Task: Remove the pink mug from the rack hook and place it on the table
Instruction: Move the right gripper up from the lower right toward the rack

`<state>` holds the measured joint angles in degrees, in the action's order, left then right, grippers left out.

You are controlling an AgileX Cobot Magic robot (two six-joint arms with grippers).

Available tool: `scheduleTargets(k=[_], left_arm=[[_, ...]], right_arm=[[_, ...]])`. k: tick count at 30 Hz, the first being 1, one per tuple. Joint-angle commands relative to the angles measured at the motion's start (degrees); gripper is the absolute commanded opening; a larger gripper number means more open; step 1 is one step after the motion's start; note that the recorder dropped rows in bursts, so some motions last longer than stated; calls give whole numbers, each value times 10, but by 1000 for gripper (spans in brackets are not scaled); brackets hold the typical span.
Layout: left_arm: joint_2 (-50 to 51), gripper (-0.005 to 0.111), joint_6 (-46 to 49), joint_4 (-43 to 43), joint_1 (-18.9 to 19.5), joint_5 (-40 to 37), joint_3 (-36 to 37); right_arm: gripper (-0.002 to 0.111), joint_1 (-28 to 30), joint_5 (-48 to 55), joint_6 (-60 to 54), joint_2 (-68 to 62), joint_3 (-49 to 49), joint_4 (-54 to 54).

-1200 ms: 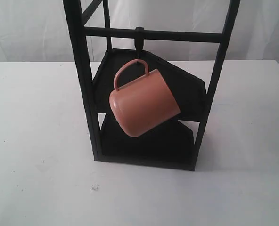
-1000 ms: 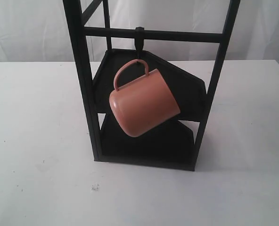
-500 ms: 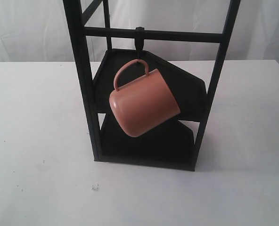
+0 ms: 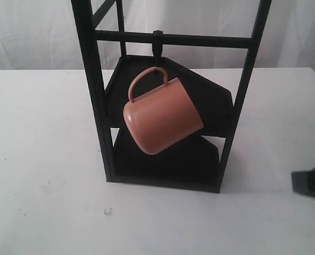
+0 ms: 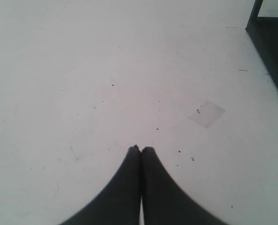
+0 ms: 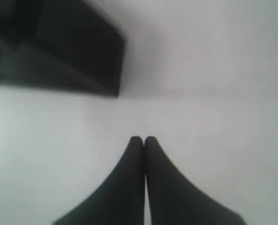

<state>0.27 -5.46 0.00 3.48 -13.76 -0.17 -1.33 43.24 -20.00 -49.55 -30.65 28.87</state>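
Since a moment ago, a dark bit of the right arm (image 4: 313,183) has slid in at the right edge of the outside view.

Its right end effector (image 6: 143,139) has two black fingers pressed together, holding nothing, well above the white tabletop (image 4: 40,133), with the black rack (image 4: 91,79) blurry close by. The left end effector (image 5: 141,149) is pressed together too and holds nothing, over the tabletop, with a corner of the rack off to one side. The pink mug (image 4: 163,117) hangs tilted by its handle from the little hook (image 4: 157,51) under the rack's cross bar, in front of the two shelves and up off the tabletop. Neither end effector touches the mug.
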Motion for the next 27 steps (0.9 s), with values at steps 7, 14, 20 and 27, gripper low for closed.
scheduleTargets(k=[7,14,20,27], left_arm=[[-3,0,-1,0,-3,-4,2],[-3,0,-1,0,-3,-4,2],[-3,0,-1,0,-3,-4,2],[-3,0,-1,0,-3,-4,2]], right_arm=[[0,-43,176,-327,-100,-39,266],[0,-123,187,-339,-149,-39,271],[0,-218,267,-399,-195,-39,309],[0,-295,267,-469,-227,-39,353]])
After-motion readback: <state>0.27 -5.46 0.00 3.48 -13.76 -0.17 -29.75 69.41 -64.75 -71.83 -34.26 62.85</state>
